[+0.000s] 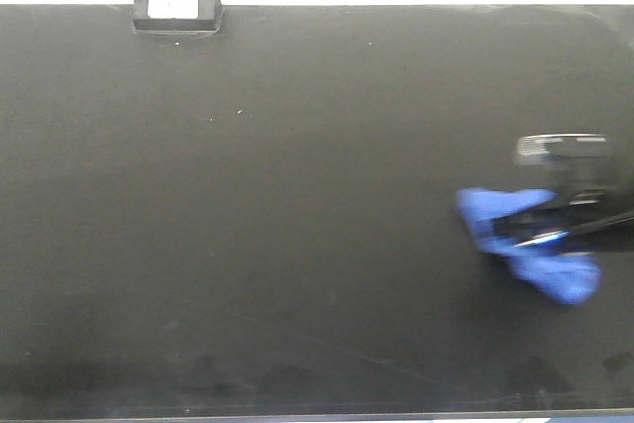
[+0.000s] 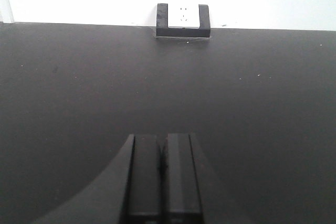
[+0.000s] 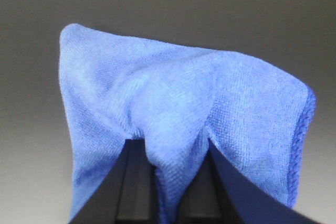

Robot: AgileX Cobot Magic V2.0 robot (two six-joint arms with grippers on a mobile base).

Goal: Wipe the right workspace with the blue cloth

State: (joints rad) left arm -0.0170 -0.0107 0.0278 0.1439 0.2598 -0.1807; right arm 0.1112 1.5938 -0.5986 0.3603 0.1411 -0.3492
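The blue cloth (image 1: 530, 245) lies bunched on the black benchtop (image 1: 297, 225) of the right workspace, near its right edge. My right gripper (image 1: 540, 230) is shut on the blue cloth and reaches in from the right. In the right wrist view a fold of the blue cloth (image 3: 173, 108) is pinched between the two dark fingers (image 3: 134, 182), and the rest spreads out ahead of the right gripper (image 3: 168, 153). My left gripper (image 2: 163, 145) is shut with nothing in it and hovers well above the benchtop (image 2: 79, 87). It does not show in the front view.
A small black box with a white label (image 1: 176, 1) sits at the benchtop's far edge, left of centre, against a white wall; the same black box (image 2: 182, 20) shows straight ahead in the left wrist view. The benchtop's front edge runs along the bottom of the front view.
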